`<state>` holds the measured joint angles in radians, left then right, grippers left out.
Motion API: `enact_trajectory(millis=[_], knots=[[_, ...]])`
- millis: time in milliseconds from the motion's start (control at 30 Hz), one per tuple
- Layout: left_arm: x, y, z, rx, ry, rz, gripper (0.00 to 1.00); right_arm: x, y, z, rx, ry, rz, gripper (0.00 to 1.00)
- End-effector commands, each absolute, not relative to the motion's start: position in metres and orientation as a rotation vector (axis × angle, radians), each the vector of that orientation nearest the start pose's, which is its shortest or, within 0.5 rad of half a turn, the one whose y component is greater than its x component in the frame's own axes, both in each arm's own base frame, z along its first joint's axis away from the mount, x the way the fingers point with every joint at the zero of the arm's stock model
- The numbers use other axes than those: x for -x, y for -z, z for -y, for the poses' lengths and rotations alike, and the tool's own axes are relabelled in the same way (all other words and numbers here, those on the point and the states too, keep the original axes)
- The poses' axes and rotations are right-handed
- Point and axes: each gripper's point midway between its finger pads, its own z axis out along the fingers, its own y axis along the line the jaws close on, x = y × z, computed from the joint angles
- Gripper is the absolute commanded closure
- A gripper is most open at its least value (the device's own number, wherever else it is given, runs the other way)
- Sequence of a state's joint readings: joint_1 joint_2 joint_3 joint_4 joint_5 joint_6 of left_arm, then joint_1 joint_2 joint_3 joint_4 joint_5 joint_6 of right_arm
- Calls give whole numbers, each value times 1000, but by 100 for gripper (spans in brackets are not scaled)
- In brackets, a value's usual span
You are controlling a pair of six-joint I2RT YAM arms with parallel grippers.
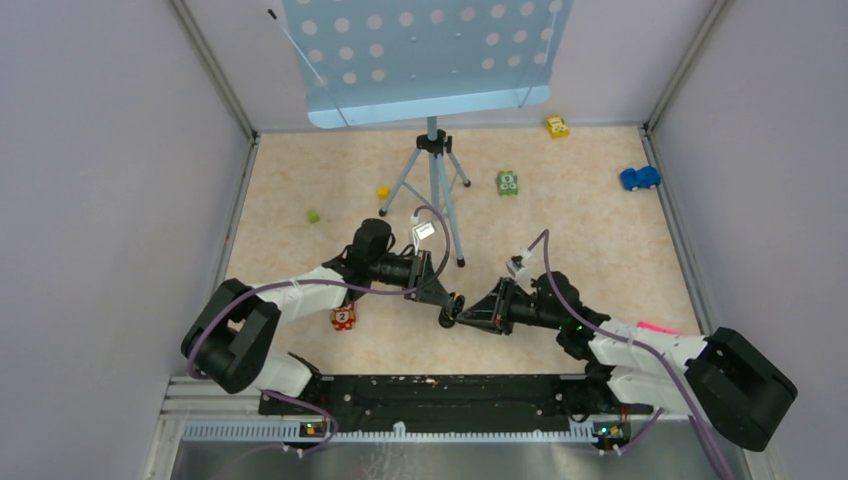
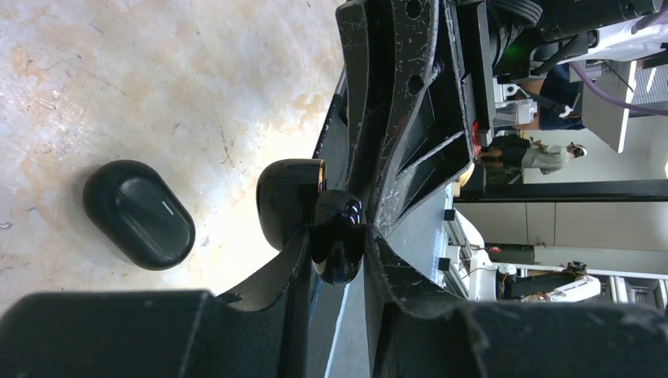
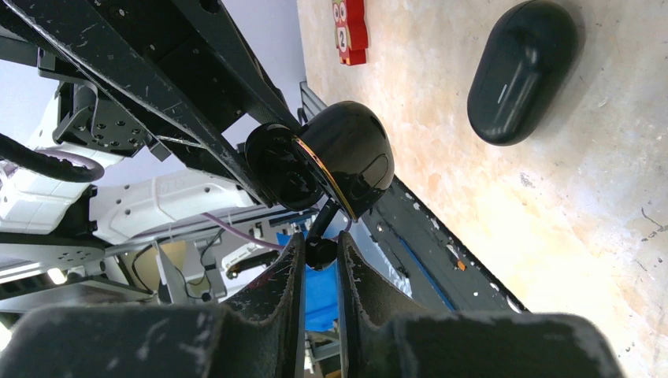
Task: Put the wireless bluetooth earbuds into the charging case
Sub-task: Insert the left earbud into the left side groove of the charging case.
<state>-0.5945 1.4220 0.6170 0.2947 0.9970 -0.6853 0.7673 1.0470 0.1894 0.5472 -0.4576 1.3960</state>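
Note:
My left gripper [image 1: 455, 303] is shut on the charging case [image 2: 337, 244], a glossy black rounded case held above the table at its middle. In the right wrist view the case [image 3: 350, 157] shows a gold rim between its two halves, its lid ajar. My right gripper [image 3: 321, 250] is shut on a tiny black earbud [image 3: 320, 252], whose stem reaches up to the case's lower edge. In the top view the right gripper [image 1: 468, 318] meets the left one tip to tip. No other earbud shows.
A second black oval pebble, closed, with a small white mark, lies on the table [image 2: 140, 214], [image 3: 520, 71]. A red numbered block [image 1: 343, 318] lies by the left arm. A tripod [image 1: 434, 185] carries a blue perforated panel [image 1: 425, 60]. Further back lie a green block [image 1: 508, 183], a yellow toy [image 1: 557, 126] and a blue car [image 1: 640, 178].

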Motion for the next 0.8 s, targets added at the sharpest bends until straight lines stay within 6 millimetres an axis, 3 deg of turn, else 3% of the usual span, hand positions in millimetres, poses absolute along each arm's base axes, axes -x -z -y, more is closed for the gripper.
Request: enact_trajectory(millis=[0,767], knots=[[-160,-163,307,-701,1779,-2148,100,-137,-127,-288,-319,-1738,-2303,100],[-161,-161,309,-696,1781,-2153,100,-134,-130,-294,-274,-1769,-2309,100]])
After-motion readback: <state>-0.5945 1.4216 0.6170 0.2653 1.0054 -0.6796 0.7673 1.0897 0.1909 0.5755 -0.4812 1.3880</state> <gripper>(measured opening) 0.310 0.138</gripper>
